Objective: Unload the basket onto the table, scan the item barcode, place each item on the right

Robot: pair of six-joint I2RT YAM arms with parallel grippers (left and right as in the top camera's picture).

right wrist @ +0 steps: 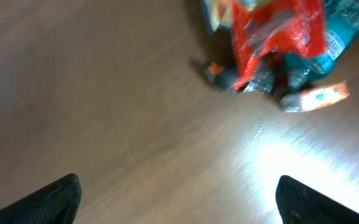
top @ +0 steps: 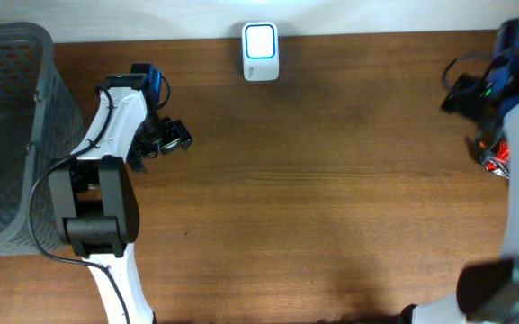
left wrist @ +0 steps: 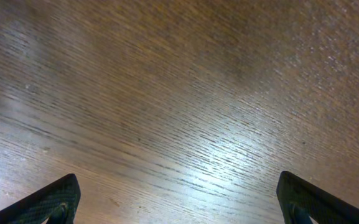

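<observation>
1. The right fingers [right wrist: 51, 199] stand wide apart with nothing between them, only bare tabletop [right wrist: 104, 93]. The left fingers [left wrist: 48, 202] are also spread and empty, over plain wood.
2. The task's thing is in the pile of packets [right wrist: 279, 43], which lies ahead of the right fingers and off to the side of one fingertip, not between the two. A red packet [right wrist: 272, 25] sits on top, a teal packet [right wrist: 347, 31] is beside it, and a small orange strip [right wrist: 316, 96] is on the edge nearest the fingers.
3. The scanner [top: 260, 51], with its window lit, stands well apart from both pairs of fingers at the far edge of the tabletop. A grey basket [top: 7, 135] sits just beyond the left arm.
4. Closing now would likely catch nothing, since the pile is outside the gap.
5. The packets overlap, so a pinch into the heap may lift two at once or drag the rest along.
6. The wrappers look glossy and crinkled, so a thin edge could slip out of the fingers on the way to the scanner.
7. No barcode shows, so the packet could reach the window with its code facing away.
8. No brand or writing can be read. The teal packet carries a pale printed patch, but it is too blurred to make out.
</observation>
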